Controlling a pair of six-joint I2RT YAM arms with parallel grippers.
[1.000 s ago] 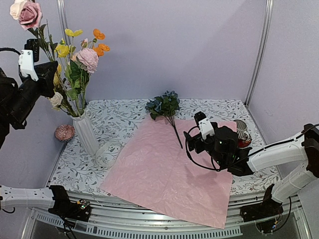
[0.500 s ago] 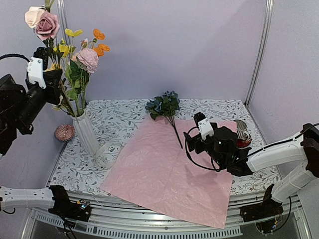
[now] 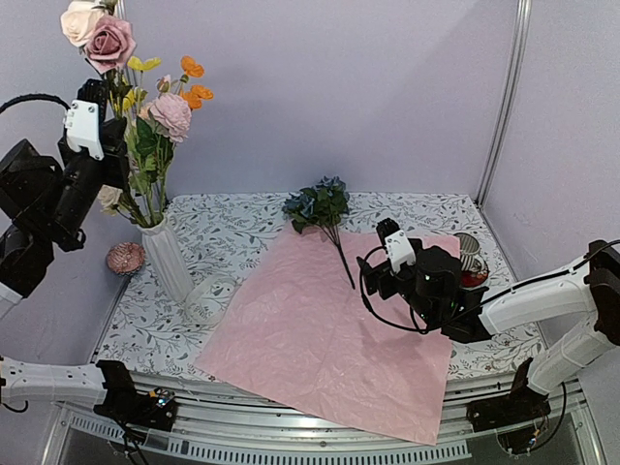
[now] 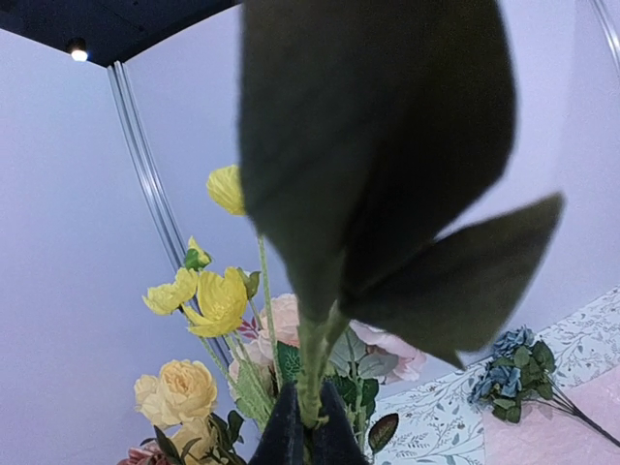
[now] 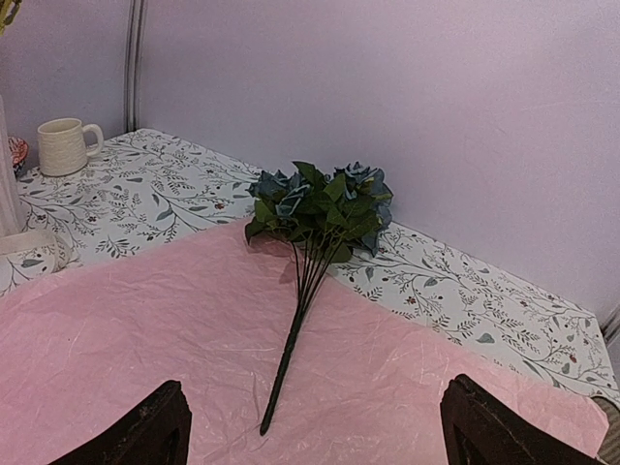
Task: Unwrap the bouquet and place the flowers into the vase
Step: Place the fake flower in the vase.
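Above the left side of the tabletop (image 3: 242, 225), by the vase, our left gripper (image 4: 310, 431) clamps the rose stem (image 4: 312, 358); we should lower it plumb into the vase (image 3: 172, 262), right gripper (image 5: 315, 426) standing open.

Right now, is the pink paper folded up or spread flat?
Spread flat: the pink paper lies open on the table, with the blue flowers lying across its far edge.
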